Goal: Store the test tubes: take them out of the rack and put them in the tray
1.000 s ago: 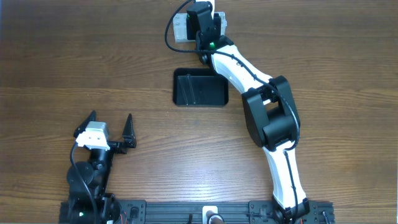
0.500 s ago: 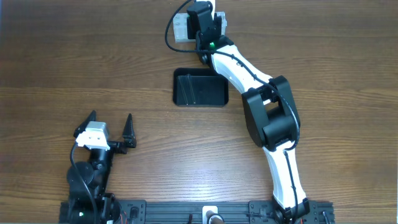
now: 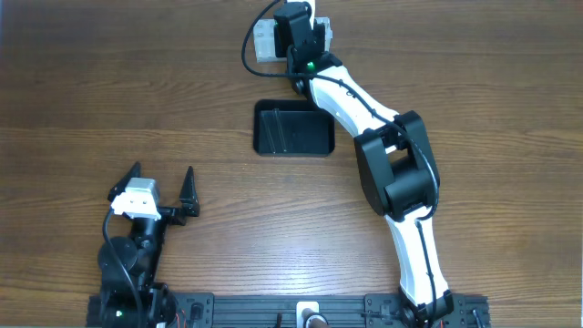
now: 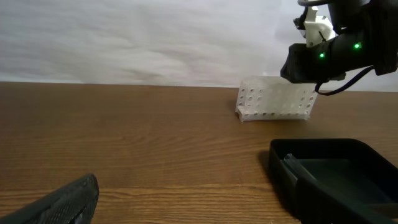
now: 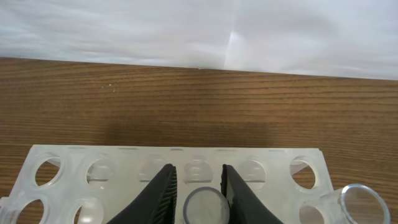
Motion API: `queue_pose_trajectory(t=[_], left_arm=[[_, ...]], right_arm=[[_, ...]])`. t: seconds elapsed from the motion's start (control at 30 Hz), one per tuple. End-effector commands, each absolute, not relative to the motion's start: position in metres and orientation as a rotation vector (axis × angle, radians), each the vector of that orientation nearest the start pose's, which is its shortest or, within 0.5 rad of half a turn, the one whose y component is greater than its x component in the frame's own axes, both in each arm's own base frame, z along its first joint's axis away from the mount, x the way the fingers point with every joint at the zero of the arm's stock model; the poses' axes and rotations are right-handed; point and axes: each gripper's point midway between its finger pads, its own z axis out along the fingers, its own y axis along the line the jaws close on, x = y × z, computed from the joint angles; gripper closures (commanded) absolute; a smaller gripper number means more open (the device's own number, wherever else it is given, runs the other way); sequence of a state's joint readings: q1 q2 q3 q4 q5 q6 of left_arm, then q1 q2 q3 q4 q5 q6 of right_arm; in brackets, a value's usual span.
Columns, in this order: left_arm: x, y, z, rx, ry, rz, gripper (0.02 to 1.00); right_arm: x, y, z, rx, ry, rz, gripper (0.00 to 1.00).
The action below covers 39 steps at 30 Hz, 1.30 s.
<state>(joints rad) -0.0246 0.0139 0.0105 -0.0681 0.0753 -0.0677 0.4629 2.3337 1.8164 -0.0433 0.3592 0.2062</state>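
right claw: fingers sit tight on both sides of the round top of a clear test tube, which reads as a pinch. the tube stands upright in a front-row hole of the clear plastic rack, so it's not lifted out yet. a second clear tube stands in a hole near the rack's end, just beside the claw.

step in hand, as i judge it: the grab, w/ extraction next. the next move calls for a straight vertical pull until the tube's bottom clears the hole. after that, carry it to the black rectangular plastic tray and lay it flat. any sideways drag on the way up could tip the light rack.

pose: right arm is stretched far up the wood-grain bench, elbow bent mid-bench, wrist pointing down over the rack at the far edge. the tray lies just nearer than the rack. faint clear shapes lie in it, prob. tubes, too faint to count.

left claw: spread wide, holding nothing, parked near its base, well apart from the tray.
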Motion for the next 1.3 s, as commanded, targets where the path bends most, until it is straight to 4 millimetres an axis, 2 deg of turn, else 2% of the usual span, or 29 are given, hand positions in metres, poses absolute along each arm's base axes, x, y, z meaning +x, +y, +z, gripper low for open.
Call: queue_pose_trajectory(t=[0.03, 0.7, 0.87, 0.97, 1.1, 1.2, 1.3], left_arm=[[0.245, -0.019, 0.157, 0.03, 1.646, -0.128, 0.02], [0.245, -0.019, 0.157, 0.03, 1.646, -0.128, 0.018], [0.245, -0.019, 0.157, 0.03, 1.646, -0.128, 0.018], [0.245, -0.019, 0.157, 0.03, 1.646, -0.129, 0.018], [0.245, -0.019, 0.157, 0.03, 1.646, -0.128, 0.02], [0.245, -0.019, 0.157, 0.03, 1.646, -0.128, 0.018], [0.245, -0.019, 0.157, 0.03, 1.646, -0.128, 0.02]], right_arm=[[0.605, 0.242, 0.115, -0.063, 2.072, 0.019, 0.792], [0.604, 0.24, 0.114, -0.064, 2.072, -0.014, 0.884], [0.603, 0.238, 0.123, -0.05, 2.051, -0.048, 0.884], [0.6, 0.243, 0.139, -0.058, 2.031, -0.036, 0.888], [0.593, 0.253, 0.176, -0.079, 1.978, -0.011, 0.895], [0.582, 0.261, 0.212, -0.1, 1.935, 0.01, 0.895], [0.569, 0.26, 0.251, -0.078, 1.89, 0.014, 0.895]])
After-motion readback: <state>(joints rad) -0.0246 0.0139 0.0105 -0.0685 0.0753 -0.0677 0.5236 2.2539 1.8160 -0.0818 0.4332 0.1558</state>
